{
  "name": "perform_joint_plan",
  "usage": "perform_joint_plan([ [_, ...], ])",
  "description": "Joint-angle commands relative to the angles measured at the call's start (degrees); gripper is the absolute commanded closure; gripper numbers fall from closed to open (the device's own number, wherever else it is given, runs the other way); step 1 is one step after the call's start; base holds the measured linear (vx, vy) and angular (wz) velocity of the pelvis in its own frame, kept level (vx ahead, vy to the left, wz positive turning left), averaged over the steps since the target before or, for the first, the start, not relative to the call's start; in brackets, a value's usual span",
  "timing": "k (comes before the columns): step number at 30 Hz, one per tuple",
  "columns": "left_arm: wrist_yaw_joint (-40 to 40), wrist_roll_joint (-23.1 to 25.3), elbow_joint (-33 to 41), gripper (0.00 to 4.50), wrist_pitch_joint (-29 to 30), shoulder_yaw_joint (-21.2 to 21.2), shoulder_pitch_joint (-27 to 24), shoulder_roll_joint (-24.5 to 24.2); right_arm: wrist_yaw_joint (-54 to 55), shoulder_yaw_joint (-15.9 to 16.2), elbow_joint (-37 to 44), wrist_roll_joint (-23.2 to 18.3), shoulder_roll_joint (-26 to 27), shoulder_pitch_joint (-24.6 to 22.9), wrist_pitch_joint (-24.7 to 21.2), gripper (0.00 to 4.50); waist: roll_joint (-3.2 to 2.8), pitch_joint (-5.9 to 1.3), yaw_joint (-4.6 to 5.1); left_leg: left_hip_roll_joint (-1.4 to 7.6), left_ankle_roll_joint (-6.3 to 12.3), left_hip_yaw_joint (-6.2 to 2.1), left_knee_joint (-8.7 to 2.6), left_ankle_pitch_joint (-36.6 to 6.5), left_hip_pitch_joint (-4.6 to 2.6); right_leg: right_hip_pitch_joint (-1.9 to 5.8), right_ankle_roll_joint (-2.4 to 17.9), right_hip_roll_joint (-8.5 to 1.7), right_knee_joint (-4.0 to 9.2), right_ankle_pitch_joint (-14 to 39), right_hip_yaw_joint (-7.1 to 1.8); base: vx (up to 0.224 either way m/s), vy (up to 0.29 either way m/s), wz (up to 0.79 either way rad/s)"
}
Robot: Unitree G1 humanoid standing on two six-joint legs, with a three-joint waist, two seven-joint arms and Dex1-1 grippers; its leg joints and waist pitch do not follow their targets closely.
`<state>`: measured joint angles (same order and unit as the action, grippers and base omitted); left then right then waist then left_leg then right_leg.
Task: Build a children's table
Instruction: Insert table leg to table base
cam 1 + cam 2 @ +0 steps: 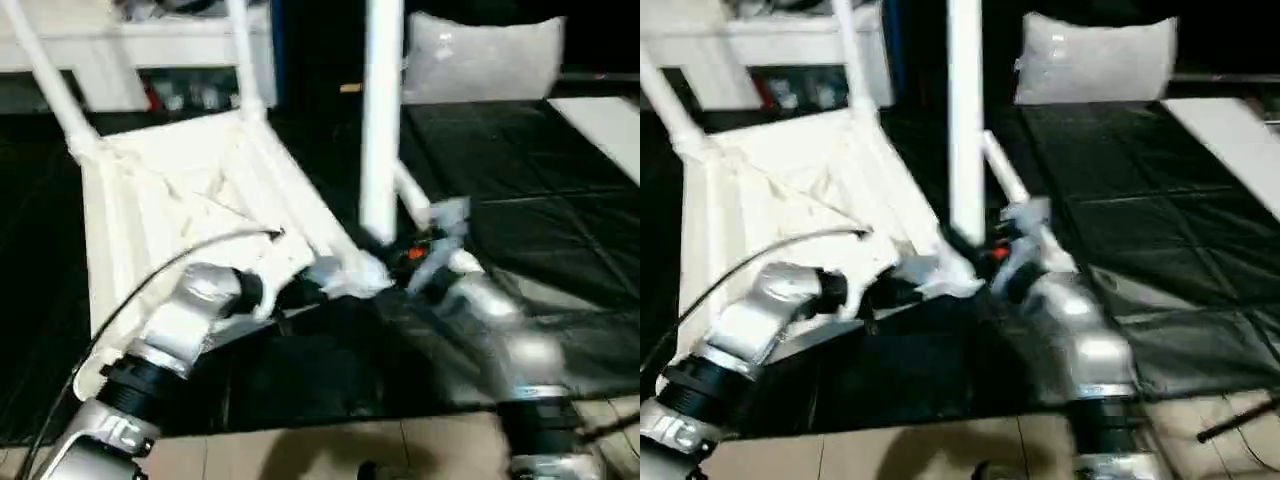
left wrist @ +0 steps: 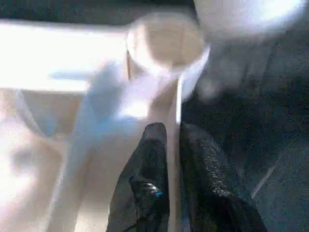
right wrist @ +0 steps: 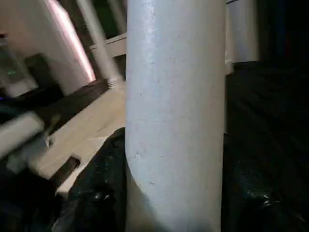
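**Right claw clamped on a leg, left claw pinching the table's edge**

The right gripper (image 3: 174,193) has its two black fingers (image 3: 99,188) on either side of a fat white leg (image 1: 381,120), and that leg stands pretty much upright between them, so it's clamped on it. In the head views the leg rises straight up from the gripper to the top of the picture, its lower end just beside the near corner of the tabletop (image 1: 190,200).

The left gripper (image 2: 173,145) is nearly closed, with a thin white rim of the table running up between its two fingers (image 2: 149,159), so it looks pinched on that edge. Right past the fingertips sits a round open corner socket (image 2: 166,41), empty as far as I can tell, though that view is blurry.

The table itself lies upside down on a black mat (image 1: 520,180), ribbed underside facing up and tilted a bit. Two more legs are already standing in the far corners: one at the far left (image 1: 50,75) leaning outward, another (image 1: 243,55) at the far right corner. A black cable (image 1: 150,280) runs from the left silver forearm (image 1: 170,340) across the underside.

Behind it all there's a grey-white cushion (image 1: 485,55) at the back on the right and a white cabinet (image 1: 120,50) at the back on the left. Tan floor tiles (image 1: 300,450) show along the near edge.
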<state>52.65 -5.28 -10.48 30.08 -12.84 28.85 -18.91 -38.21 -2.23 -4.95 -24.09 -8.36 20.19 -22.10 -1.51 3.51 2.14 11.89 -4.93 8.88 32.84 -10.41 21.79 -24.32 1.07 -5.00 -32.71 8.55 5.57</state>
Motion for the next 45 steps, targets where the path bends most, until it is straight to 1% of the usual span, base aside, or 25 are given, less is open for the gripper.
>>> perform_joint_plan([
  [1, 0.2, -3.7, 1.6, 3.47, 1.8, 4.3, 2.4, 0.8, -2.0, 0.0, 2.6, -1.6, -0.7, -0.3, -1.2, 2.6, 0.37, -5.05, -1.07, 0.2, 8.81, 0.85, -2.29, -0.5, 0.09, 4.95, 16.3, -2.53, 1.59, -3.5, -2.66, 0.0, 0.0, 0.0],
  [2, 0.0, -4.1, 1.2, 3.34, 2.4, 5.1, 2.9, 1.0, -2.1, -0.2, 2.8, -1.8, -0.8, -0.3, -1.5, 2.6, 0.32, -5.01, -1.76, 0.23, 8.91, 0.94, -2.18, -0.8, -0.01, 4.87, 16.1, -2.64, 1.57, -1.8, -2.66, 0.0, 0.0, 0.0],
  [3, -2.5, -5.0, 0.1, 3.25, 3.5, 7.5, 4.4, 2.3, -2.2, -0.4, 3.2, -2.0, -1.1, -0.1, -1.7, 2.6, 0.33, -4.95, -2.0, 0.22, 8.85, 0.98, -2.19, -1.1, -0.01, 4.84, 15.8, -2.58, 1.67, -0.4, -2.63, 0.0, 0.0, 0.0],
  [4, -4.1, -5.7, -0.6, 3.25, 3.8, 9.1, 5.4, 3.1, -2.3, -0.5, 3.5, -2.2, -1.2, -0.1, -1.9, 2.6, 0.28, -4.66, -2.7, 0.47, 7.7, 0.97, -2.31, -3.0, -0.21, 4.68, 14.8, -2.54, 2.03, 4.3, -2.55, 0.0, 0.0, 0.0],
  [5, -6.5, -6.9, -1.7, 3.17, 4.0, 11.5, 6.9, 4.4, -2.6, -0.6, 4.1, -2.8, -1.4, 0.0, -2.4, 2.6, 0.29, -4.6, -2.91, 0.41, 7.19, 1.06, -2.27, -3.8, -0.24, 4.63, 14.3, -2.44, 2.16, 6.0, -2.55, 0.0, 0.0, 0.0],
  [6, -7.6, -8.0, -2.3, 3.14, 4.0, 12.7, 7.8, 5.0, -2.6, -0.6, 4.5, -3.1, -1.5, -0.1, -2.8, 2.6, 0.18, -4.36, -3.23, 0.45, 6.02, 1.02, -2.38, -5.9, -0.4, 4.41, 13.4, -2.41, 2.54, 9.4, -2.53, 0.0, 0.0, 0.0],
  [8, -9.4, -11.4, -2.9, 3.05, 4.0, 15.7, 9.6, 6.6, -2.7, -0.3, 5.3, -3.6, -1.9, -0.1, -3.5, 2.6, 0.05, -4.38, -3.5, 0.59, 4.55, 0.91, -2.44, -8.2, -0.64, 4.28, 12.0, -2.37, 2.8, 13.2, -2.48, 0.0, 0.0, 0.0],
  [9, -9.4, -11.5, -2.9, 2.93, 4.0, 15.8, 9.7, 6.7, -2.7, -0.3, 5.3, -3.6, -1.9, -0.1, -3.6, 2.6, 0.15, -4.36, -3.55, 0.57, 4.26, 0.94, -2.42, -8.4, -0.61, 4.28, 11.8, -2.32, 2.86, 13.5, -2.5, 0.0, 0.0, 0.0],
  [11, -10.2, -16.7, -2.2, 2.83, 5.5, 19.9, 12.0, 9.3, -2.4, 0.7, 5.6, -3.1, -2.4, -0.1, -4.0, 2.6, 0.29, -4.22, -3.91, 0.44, 3.44, 1.0, -2.48, -9.6, -0.74, 4.11, 11.0, -2.13, 3.02, 15.1, -2.46, 0.0, 0.0, 0.0],
  [13, -10.2, -17.1, -1.6, 2.75, 6.5, 20.3, 12.9, 10.2, -2.4, 1.4, 5.7, -2.1, -2.7, -0.1, -4.1, 2.6, 0.29, -4.04, -4.11, 0.39, 2.92, 1.0, -2.61, -11.4, -0.87, 3.94, 10.3, -2.21, 3.39, 18.4, -2.36, 0.0, 0.0, 0.0],
  [14, -10.1, -16.7, -1.4, 2.67, 6.7, 19.7, 13.1, 10.3, -2.4, 1.7, 5.9, -1.8, -2.8, -0.2, -4.2, 2.6, 0.38, -3.9, -4.13, 0.37, 2.63, 0.95, -2.71, -13.1, -1.12, 3.81, 9.2, -2.21, 3.77, 21.1, -2.27, 0.0, 0.0, 0.0],
  [15, -9.6, -15.8, -1.0, 2.62, 6.6, 18.3, 13.1, 10.0, -2.4, 2.2, 6.0, -1.4, -2.9, -0.3, -4.2, 2.6, 0.42, -3.82, -4.11, 0.33, 2.39, 0.85, -2.86, -13.9, -1.09, 3.89, 8.4, -2.23, 3.93, 22.7, -2.24, 0.0, 0.0, 0.0],
  [16, -9.3, -15.2, -0.8, 2.46, 6.5, 17.4, 13.2, 10.0, -2.3, 2.5, 6.0, -1.1, -2.9, -0.3, -4.2, 2.6, 0.4, -3.88, -4.12, 0.32, 2.29, 0.78, -2.88, -13.9, -1.08, 3.95, 7.9, -2.28, 3.98, 23.1, -2.25, 0.0, 0.0, 0.0],
  [17, -8.8, -14.2, 0.0, 2.46, 6.3, 15.0, 13.3, 9.9, -2.0, 3.3, 6.0, -0.3, -3.2, -0.3, -4.3, 2.6, 0.57, -4.03, -4.15, 0.36, 2.29, 0.7, -2.91, -13.0, -0.96, 4.02, 7.3, -2.29, 3.91, 22.7, -2.33, 0.0, 0.0, 0.0],
  [18, -8.3, -13.9, 0.8, 2.39, 6.2, 13.5, 13.3, 10.1, -1.8, 4.0, 5.9, 0.5, -3.5, -0.4, -4.1, 2.6, 0.44, -4.11, -4.2, 0.34, 2.24, 0.72, -2.83, -12.4, -0.96, 4.0, 7.2, -2.25, 3.81, 22.0, -2.37, 0.0, 0.0, 0.0],
  [20, -7.5, -15.0, 2.6, 2.18, 6.5, 12.1, 13.2, 10.8, -1.4, 5.0, 5.6, 1.7, -3.9, -0.4, -4.0, 2.6, 0.48, -4.28, -4.24, 0.38, 2.32, 0.77, -2.73, -10.6, -0.79, 4.15, 7.9, -2.29, 3.51, 19.1, -2.49, 0.0, 0.0, 0.0],
  [21, -7.2, -15.9, 3.4, 2.08, 6.6, 12.0, 13.2, 11.3, -1.2, 5.2, 5.4, 2.0, -4.0, -0.3, -4.0, 2.6, 0.56, -4.45, -4.29, 0.37, 2.57, 0.77, -2.59, -9.0, -0.53, 4.37, 9.1, -2.33, 3.08, 16.3, -2.53, 0.0, 0.0, 0.0],
  [24, -5.5, -19.7, 7.6, 1.98, 7.9, 11.4, 12.4, 12.7, 0.0, 5.3, 4.9, 2.6, -3.8, -0.1, -4.2, 2.6, 0.54, -4.6, -4.4, 0.34, 3.48, 0.93, -2.34, -7.0, -0.44, 4.49, 10.8, -2.41, 2.7, 13.1, -2.57, 0.0, 0.0, 0.0],
  [26, -4.9, -20.1, 8.5, 1.76, 8.1, 11.1, 12.0, 12.7, 0.3, 5.3, 4.7, 2.7, -3.8, 0.1, -4.2, 2.6, 0.58, -4.59, -4.34, 0.38, 3.77, 0.93, -2.36, -7.0, -0.43, 4.46, 11.1, -2.33, 2.76, 13.1, -2.53, 0.0, 0.0, 0.0],
  [31, -6.2, -18.0, 7.1, 1.39, 5.3, 11.6, 11.0, 11.5, 0.7, 5.6, 4.4, 3.2, -4.0, 0.5, -4.6, 2.6, 0.77, -4.3, -4.03, 0.19, 3.23, 0.9, -2.49, -9.7, -0.47, 4.45, 8.6, -2.13, 3.4, 18.8, -2.31, 0.0, 0.0, 0.0],
  [34, -3.4, -18.9, 8.7, 1.14, 3.8, 11.6, 9.3, 9.7, 0.4, 6.3, 4.7, 3.3, -4.9, 0.9, -5.9, 2.6, 0.69, -4.27, -3.98, 0.29, 2.91, 0.8, -2.6, -9.8, -0.52, 4.39, 8.1, -2.21, 3.44, 19.4, -2.33, 0.0, 0.0, 0.0],
  [36, -2.3, -19.7, 9.7, 0.95, 4.9, 11.2, 8.5, 8.8, 0.2, 6.6, 4.6, 3.6, -5.4, 1.3, -6.4, 2.6, 0.72, -4.38, -3.98, 0.32, 2.8, 0.87, -2.49, -9.4, -0.6, 4.35, 8.2, -2.19, 3.32, 18.7, -2.4, 0.0, 0.0, 0.0],
  [40, -1.1, -21.8, 11.3, 0.6, 6.7, 10.6, 7.7, 8.9, 0.0, 7.2, 4.2, 3.9, -5.8, 1.9, -6.9, 2.6, 0.58, -4.5, -4.16, 0.46, 2.91, 0.97, -2.39, -7.9, -0.79, 4.29, 10.2, -2.15, 2.68, 14.2, -2.58, 0.0, 0.0, 0.0],
  [42, -1.1, -23.2, 12.0, 0.4, 7.4, 10.1, 7.8, 9.9, 0.2, 7.7, 4.0, 4.3, -5.8, 2.4, -7.3, 2.6, 0.64, -4.48, -4.18, 0.38, 3.03, 1.02, -2.36, -8.1, -0.72, 4.38, 10.3, -2.17, 2.69, 14.5, -2.56, 0.0, 0.0, 0.0],
  [45, -3.4, -21.2, 10.6, 0.24, 5.8, 9.3, 8.4, 11.0, 0.0, 8.6, 4.1, 4.6, -5.8, 2.7, -7.5, 2.6, 0.79, -4.42, -4.16, 0.29, 3.15, 1.02, -2.28, -8.3, -0.56, 4.49, 9.6, -2.15, 2.9, 15.6, -2.51, 0.0, 0.0, 0.0],
])
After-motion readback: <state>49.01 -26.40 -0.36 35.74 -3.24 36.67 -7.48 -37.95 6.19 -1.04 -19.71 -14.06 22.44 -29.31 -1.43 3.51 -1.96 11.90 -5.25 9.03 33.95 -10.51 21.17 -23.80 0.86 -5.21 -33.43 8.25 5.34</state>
